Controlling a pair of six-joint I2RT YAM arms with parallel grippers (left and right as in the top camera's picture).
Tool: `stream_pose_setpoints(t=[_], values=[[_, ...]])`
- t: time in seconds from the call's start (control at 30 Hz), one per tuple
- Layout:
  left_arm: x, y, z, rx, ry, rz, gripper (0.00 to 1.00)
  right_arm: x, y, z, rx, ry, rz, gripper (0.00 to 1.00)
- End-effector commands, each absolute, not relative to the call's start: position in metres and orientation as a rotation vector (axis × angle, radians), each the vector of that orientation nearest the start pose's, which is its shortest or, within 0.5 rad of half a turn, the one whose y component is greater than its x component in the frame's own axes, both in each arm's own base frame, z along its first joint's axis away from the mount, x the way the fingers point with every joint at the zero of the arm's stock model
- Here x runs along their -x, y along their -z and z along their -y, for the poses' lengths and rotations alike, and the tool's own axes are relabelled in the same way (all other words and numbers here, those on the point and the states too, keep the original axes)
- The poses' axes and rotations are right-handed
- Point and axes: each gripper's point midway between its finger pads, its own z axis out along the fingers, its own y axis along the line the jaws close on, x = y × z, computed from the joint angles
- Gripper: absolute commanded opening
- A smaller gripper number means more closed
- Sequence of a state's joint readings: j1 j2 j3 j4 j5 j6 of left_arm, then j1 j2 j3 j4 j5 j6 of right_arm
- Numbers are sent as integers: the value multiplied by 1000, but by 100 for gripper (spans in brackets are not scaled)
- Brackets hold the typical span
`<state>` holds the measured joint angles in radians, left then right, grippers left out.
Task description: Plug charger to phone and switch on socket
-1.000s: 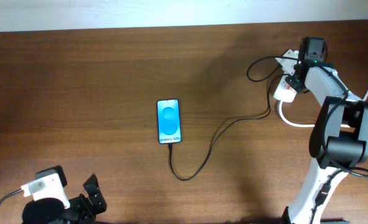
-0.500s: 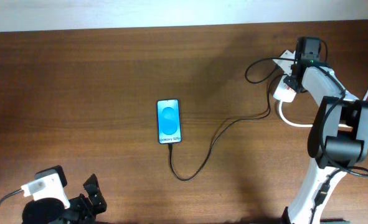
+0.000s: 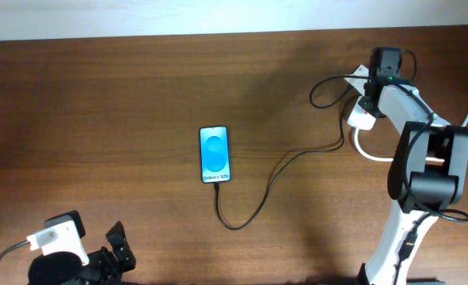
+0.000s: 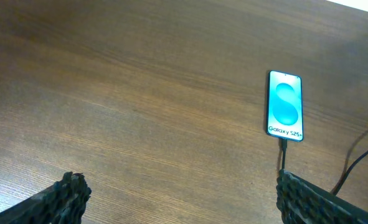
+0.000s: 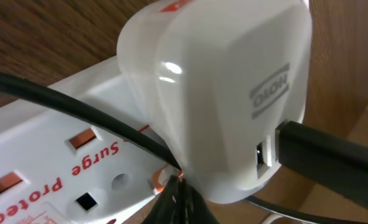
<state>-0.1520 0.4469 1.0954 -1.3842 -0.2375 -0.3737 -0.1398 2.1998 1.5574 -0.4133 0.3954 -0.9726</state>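
The right hand is closed, holding nothing, its pinched tips pressed down on the socket just beside the charger's white plug. Over the last second it has turned a little on the spot, probably lining up on a switch. The black charger runs across the counter to the phone, and its tip already meets the phone's bottom edge. Switching on seems all that remains. The left hand waits wide open, well apart.
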Motion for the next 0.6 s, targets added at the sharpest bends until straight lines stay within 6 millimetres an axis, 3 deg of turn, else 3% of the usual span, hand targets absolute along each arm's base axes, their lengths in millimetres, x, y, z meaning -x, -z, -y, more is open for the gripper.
stream_pose_setpoints(t=[0.0,0.23,0.47,0.57], values=[[-124,-263,-24,365,-19,-2243,99,-513,29,72,1207,642,-2559,4],[-124,-263,-24,365,-19,-2243,99,-523,22,62,1248,736,-2503,4],[-124,-263,-24,365,-19,-2243,99,-533,17,36,1318,752,-2426,4],[-124,-263,-24,365,-19,-2243,99,-532,16,38,1316,773,-2432,4]])
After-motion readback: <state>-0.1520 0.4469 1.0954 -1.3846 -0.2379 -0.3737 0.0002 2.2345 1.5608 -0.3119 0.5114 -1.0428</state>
